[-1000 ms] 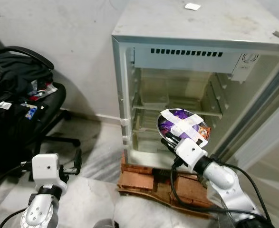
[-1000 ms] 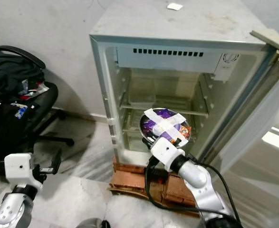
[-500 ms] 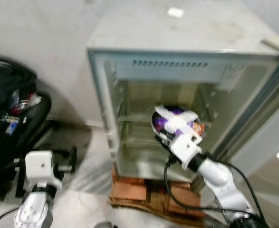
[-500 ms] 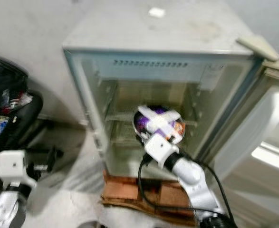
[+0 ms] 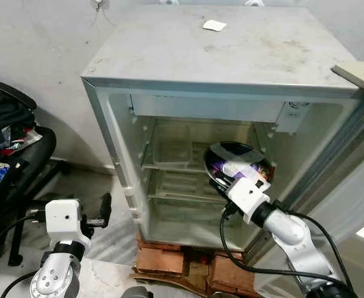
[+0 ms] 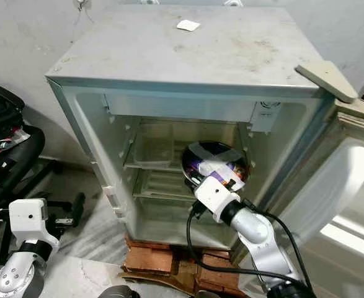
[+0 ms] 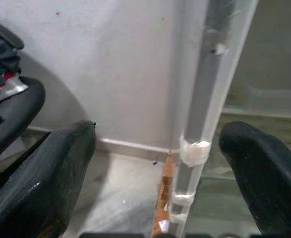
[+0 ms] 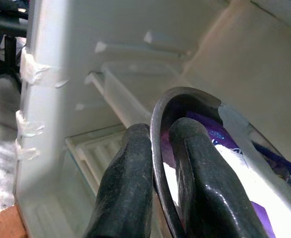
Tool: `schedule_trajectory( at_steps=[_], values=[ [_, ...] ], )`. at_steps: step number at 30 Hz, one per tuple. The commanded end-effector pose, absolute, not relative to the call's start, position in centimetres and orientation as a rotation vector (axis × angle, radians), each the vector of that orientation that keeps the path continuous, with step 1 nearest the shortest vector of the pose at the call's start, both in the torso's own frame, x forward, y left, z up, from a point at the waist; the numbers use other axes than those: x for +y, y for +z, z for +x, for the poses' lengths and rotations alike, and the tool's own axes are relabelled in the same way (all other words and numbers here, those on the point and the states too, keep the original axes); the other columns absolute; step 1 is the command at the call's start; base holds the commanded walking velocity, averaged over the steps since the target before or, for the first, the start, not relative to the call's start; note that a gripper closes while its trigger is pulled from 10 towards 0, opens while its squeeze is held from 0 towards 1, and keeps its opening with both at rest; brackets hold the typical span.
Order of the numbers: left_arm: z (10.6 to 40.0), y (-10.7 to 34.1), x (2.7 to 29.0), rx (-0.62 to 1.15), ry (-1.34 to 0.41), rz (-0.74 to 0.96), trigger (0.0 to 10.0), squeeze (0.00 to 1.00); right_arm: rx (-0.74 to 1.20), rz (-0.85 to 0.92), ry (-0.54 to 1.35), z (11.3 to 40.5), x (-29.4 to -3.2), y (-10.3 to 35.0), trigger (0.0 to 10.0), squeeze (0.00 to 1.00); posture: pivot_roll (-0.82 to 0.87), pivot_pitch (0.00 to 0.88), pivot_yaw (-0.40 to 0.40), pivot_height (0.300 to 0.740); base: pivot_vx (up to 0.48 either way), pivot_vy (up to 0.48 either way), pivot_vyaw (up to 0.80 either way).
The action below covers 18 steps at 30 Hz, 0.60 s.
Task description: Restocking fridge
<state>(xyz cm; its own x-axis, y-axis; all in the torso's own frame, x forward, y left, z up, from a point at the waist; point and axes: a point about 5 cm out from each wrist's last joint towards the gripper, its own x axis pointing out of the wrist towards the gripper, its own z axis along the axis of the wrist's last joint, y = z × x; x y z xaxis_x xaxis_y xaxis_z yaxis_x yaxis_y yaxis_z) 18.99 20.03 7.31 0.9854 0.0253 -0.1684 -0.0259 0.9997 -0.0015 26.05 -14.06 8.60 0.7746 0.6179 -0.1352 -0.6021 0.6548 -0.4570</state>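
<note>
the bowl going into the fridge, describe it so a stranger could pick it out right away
Look at the open fridge standing on bricks. At its mouth, near the shelves, the right claw pinches the rim of a dark round bowl. It alone is strapped with white tape over purple packets.

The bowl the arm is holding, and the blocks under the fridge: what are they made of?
The bowl looks like dark metal: its thin rim shines in the right gripper, and white tape crosses the purple packets inside. The blocks look like rough, reddish-orange fired brick, matte and chipped.
</note>
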Motion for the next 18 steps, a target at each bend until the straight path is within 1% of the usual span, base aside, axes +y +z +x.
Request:
schedule_trajectory(
  at_steps=[1, 3, 7, 8, 13, 14, 18],
  values=[
    [18.7, 7.5, 20.2, 0.173, 0.034, 0.007, 10.0, 0.00, -0.065, -0.506, 0.706, 26.5, -13.7, 9.2, 10.0, 0.00, 0.03, 0.074, 0.015, 0.740, 0.000, 0.000, 0.00],
    [18.1, 7.6, 20.2, 0.183, 0.034, 0.009, 10.0, 0.00, -0.061, -0.508, 0.731, 27.0, -13.2, 9.0, 10.0, 0.00, 0.05, 0.107, 0.010, 0.740, 0.000, 0.000, 0.00],
    [17.6, 7.7, 20.3, 0.192, 0.036, 0.015, 10.0, 0.00, -0.058, -0.534, 0.757, 27.5, -12.8, 8.8, 10.0, 0.00, 0.06, 0.125, 0.002, 0.740, 0.000, 0.000, 0.00],
    [17.0, 7.8, 20.5, 0.198, 0.050, 0.014, 10.0, 0.00, -0.050, -0.546, 0.777, 28.5, -12.4, 8.8, 10.0, 0.00, 0.08, 0.143, -0.005, 0.740, 0.000, 0.000, 0.00],
    [15.8, 7.9, 20.3, 0.214, 0.065, 0.013, 10.0, 0.00, -0.043, -0.573, 0.790, 30.2, -11.9, 9.0, 10.0, 0.00, 0.10, 0.170, -0.017, 0.740, 0.000, 0.000, 0.00],
    [15.5, 7.9, 20.2, 0.221, 0.067, 0.011, 10.0, 0.00, -0.032, -0.578, 0.778, 31.3, -11.9, 9.3, 10.0, 0.00, 0.11, 0.179, -0.022, 0.740, 0.000, 0.000, 0.00],
    [15.0, 8.0, 20.1, 0.230, 0.073, 0.007, 10.0, 0.00, -0.007, -0.610, 0.753, 32.6, -12.3, 9.6, 10.0, 0.00, 0.11, 0.195, -0.031, 0.740, 0.000, 0.000, 0.00]
  ],
)
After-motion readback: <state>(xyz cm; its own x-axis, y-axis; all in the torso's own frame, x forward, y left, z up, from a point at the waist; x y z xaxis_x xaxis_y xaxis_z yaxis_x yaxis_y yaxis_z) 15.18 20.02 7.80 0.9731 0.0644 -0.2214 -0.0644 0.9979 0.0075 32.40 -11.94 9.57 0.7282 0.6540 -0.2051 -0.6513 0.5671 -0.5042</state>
